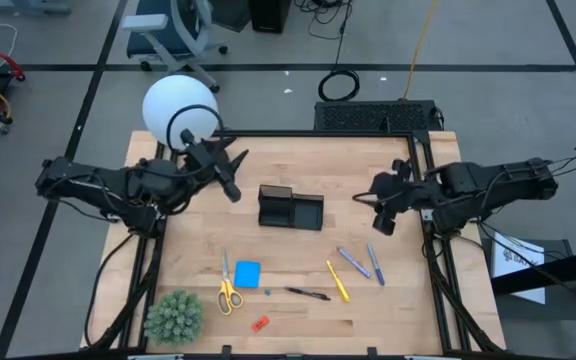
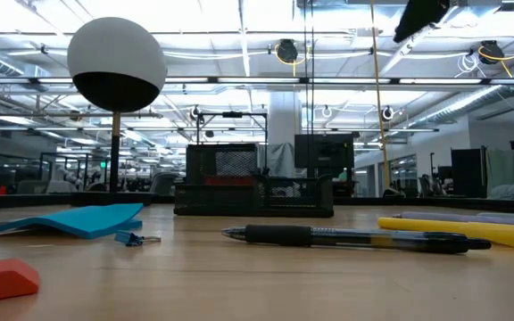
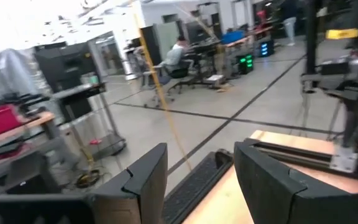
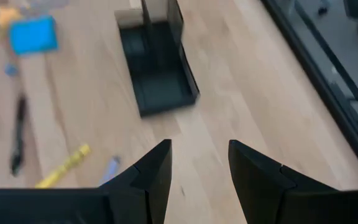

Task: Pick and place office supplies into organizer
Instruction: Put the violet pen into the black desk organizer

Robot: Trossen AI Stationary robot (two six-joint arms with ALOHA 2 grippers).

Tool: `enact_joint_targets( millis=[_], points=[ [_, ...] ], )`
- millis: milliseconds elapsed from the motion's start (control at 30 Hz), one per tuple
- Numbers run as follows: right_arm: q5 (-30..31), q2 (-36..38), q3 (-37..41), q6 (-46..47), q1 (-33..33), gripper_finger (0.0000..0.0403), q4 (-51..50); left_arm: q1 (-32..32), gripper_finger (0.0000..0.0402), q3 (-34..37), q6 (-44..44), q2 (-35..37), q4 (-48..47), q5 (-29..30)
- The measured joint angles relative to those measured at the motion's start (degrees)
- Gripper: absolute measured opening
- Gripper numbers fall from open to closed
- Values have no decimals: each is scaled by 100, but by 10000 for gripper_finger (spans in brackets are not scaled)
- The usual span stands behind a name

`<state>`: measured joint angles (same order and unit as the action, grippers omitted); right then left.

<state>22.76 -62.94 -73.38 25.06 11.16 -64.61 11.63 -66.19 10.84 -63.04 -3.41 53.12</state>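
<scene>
Supplies lie in a loose band along the near half of the tabletop (image 1: 388, 300), none of them in the organizer. Closest to the near edge sits the tiny red piece (image 1: 260, 323), with the green spiky plant (image 1: 174, 316) at the near left corner. Just beyond them come the yellow-handled scissors (image 1: 228, 288), the blue note pad (image 1: 247, 274) touching or nearly touching the scissors' right side, and the black pen (image 1: 308, 293) lying flat toward the middle. In the low view a small blue clip (image 2: 136, 238) rests beside the note pad. To the right of the black pen are the yellow pen (image 1: 338, 280) and two bluish-purple pens (image 1: 354, 262), all apart from one another and angled toward the near right corner.

Farther in, at the middle of the tabletop, stands the black organizer (image 1: 290, 207), its taller section on the left and its lower tray on the right; the right wrist view shows the tray empty.

The left end effector (image 1: 231, 174) hangs above the tabletop toward the far left, left of the organizer, its fingers spread and holding nothing. The right end effector (image 1: 381, 207) hovers right of the organizer, toward the right edge, fingers also parted and empty. At the far left corner stands a lamp with a white globe (image 1: 179, 108).
</scene>
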Motion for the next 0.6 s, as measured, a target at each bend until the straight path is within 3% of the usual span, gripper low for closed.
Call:
enact_joint_targets(
  millis=[167,433,600],
  points=[
    [-38,-471,0,316,-2,153,-509,84,191,-1,250,141,30,53],
    [-393,-1086,1,670,28,153,-511,85,191,1,246,110,20,-108],
    [-878,-1294,4,792,36,153,-503,84,191,1,246,109,16,-330]
  ],
)
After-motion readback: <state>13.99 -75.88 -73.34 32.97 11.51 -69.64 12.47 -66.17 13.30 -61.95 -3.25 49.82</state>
